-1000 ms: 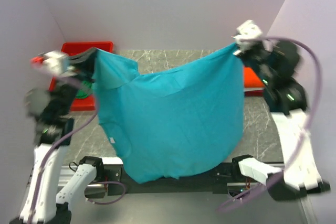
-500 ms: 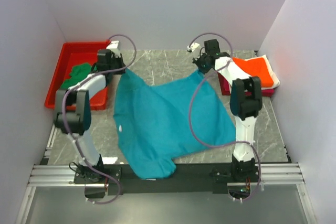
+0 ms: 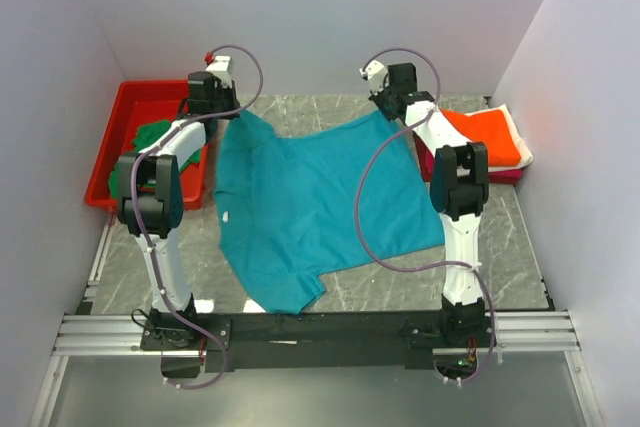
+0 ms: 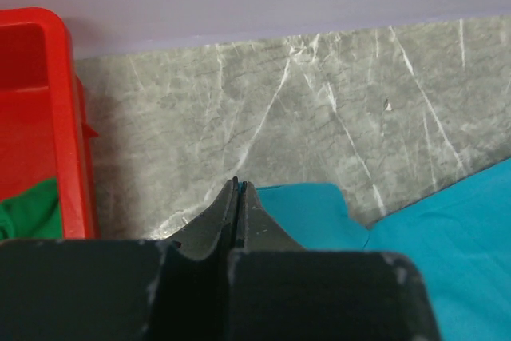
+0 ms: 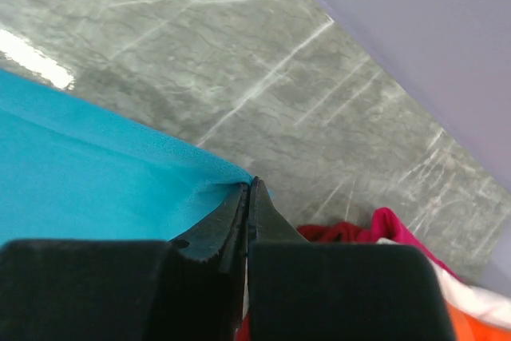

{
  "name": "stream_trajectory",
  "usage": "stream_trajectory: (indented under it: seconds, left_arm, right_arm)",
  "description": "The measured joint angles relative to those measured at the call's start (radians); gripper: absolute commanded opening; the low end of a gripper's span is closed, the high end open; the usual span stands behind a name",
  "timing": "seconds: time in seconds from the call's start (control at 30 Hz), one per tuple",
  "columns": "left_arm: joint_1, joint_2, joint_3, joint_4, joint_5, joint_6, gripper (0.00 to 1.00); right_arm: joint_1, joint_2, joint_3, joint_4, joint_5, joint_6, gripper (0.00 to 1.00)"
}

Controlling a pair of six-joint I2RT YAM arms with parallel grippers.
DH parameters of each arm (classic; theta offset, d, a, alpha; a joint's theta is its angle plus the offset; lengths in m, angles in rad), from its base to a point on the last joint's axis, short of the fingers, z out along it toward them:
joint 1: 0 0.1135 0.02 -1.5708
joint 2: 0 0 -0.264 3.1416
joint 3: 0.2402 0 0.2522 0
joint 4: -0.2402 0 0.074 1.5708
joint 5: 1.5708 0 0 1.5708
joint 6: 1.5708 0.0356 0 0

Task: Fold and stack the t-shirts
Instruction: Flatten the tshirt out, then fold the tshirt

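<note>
The teal t-shirt (image 3: pixel 310 202) lies mostly on the marble table, its near end hanging toward the front rail. My left gripper (image 3: pixel 228 112) is shut on its far left corner, a teal edge pinched between the tips (image 4: pixel 239 189). My right gripper (image 3: pixel 386 110) is shut on its far right corner (image 5: pixel 248 188), cloth bunched at the tips. A dark green t-shirt (image 3: pixel 150 137) lies in the red bin. Folded orange (image 3: pixel 487 137), white (image 5: pixel 479 303) and magenta (image 5: pixel 393 225) t-shirts are stacked at the right.
The red plastic bin (image 3: pixel 130 107) stands at the far left, its wall close beside my left gripper (image 4: pixel 64 133). The stack lies on a red cloth (image 5: pixel 331 233). The back wall is close behind both grippers. The black front rail (image 3: pixel 320 332) runs below the shirt.
Both arms have swung down from a raised hold and out toward the back wall. The teal shirt went from hanging in the air to lying mostly on the table, its far edge still held up.
</note>
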Motion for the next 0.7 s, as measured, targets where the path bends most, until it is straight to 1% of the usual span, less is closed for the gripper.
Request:
stream_trajectory:
  seconds: [0.13, 0.27, 0.57, 0.7]
  left_arm:
    - [0.005, -0.005, -0.01, 0.003, 0.006, 0.017, 0.0]
    - [0.011, -0.039, -0.055, 0.003, 0.019, 0.023, 0.0]
    - [0.017, -0.138, -0.14, 0.008, 0.073, 0.046, 0.0]
    - [0.017, -0.216, -0.22, 0.013, 0.103, 0.045, 0.0]
  right_arm:
    - [-0.016, -0.01, -0.028, 0.021, 0.002, 0.003, 0.0]
    - [-0.036, -0.046, -0.103, 0.039, -0.026, -0.002, 0.0]
    - [-0.059, -0.179, -0.274, 0.061, -0.094, -0.004, 0.0]
    - [-0.067, -0.251, -0.347, 0.092, -0.123, -0.004, 0.0]
